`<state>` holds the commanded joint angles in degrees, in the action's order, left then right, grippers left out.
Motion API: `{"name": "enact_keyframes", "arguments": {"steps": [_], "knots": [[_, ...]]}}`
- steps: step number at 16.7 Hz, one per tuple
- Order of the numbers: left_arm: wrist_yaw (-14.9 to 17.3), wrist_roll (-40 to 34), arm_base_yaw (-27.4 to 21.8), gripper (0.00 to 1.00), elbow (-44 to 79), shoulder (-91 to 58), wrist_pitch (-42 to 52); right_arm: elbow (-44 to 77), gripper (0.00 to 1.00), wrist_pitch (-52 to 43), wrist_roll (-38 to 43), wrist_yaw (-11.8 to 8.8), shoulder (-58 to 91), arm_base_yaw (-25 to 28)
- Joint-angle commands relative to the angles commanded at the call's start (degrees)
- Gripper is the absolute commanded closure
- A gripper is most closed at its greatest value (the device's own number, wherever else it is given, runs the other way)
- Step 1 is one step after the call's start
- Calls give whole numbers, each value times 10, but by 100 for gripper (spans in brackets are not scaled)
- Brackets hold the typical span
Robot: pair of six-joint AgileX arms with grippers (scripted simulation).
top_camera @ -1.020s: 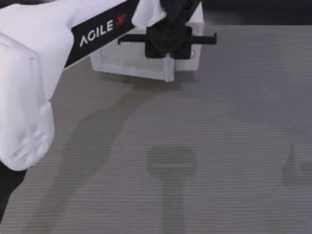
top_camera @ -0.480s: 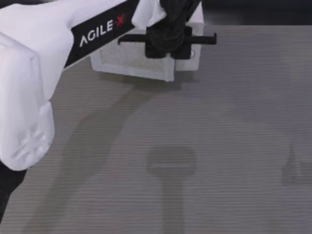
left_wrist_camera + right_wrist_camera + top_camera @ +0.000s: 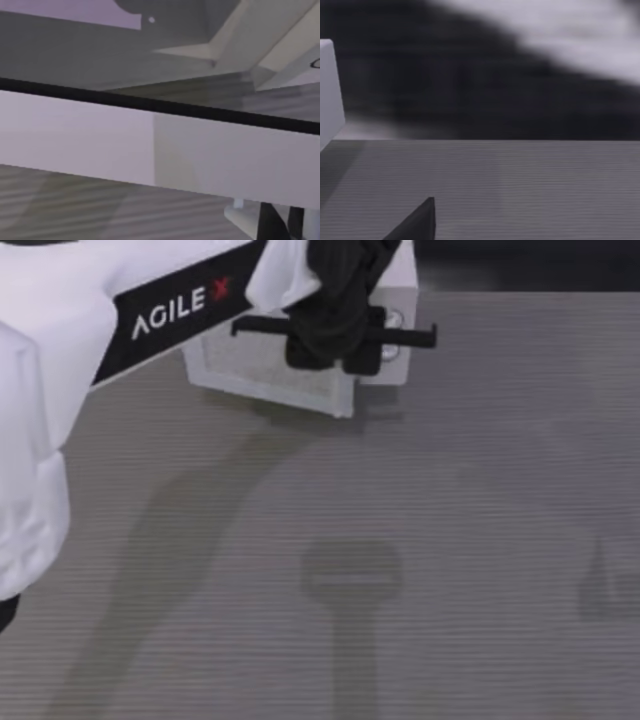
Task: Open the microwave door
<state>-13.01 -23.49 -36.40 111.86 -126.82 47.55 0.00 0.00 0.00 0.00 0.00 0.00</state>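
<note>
At twelve o'clock the left arm hides most of the microwave. The microwave door now swings further out. Left gripper covers its handle edge; finger spread unreadable.

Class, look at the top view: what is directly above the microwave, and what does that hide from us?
The left arm's black claw hangs over the microwave, at its door edge. It hides the handle and part of the knob panel; two knobs show.
</note>
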Motion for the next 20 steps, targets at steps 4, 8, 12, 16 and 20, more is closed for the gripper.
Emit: {"name": "enact_keyframes", "arguments": {"steps": [4, 8, 12, 16, 20], "knots": [[3, 8, 1, 100, -11, 8, -7, 0, 0, 0, 0, 0, 0, 0], [3, 8, 1, 100, -11, 8, -7, 0, 0, 0, 0, 0, 0, 0], [3, 8, 1, 100, -11, 8, -7, 0, 0, 0, 0, 0, 0, 0], [3, 8, 1, 100, -11, 8, -7, 0, 0, 0, 0, 0, 0, 0], [3, 8, 1, 100, -11, 8, -7, 0, 0, 0, 0, 0, 0, 0]]}}
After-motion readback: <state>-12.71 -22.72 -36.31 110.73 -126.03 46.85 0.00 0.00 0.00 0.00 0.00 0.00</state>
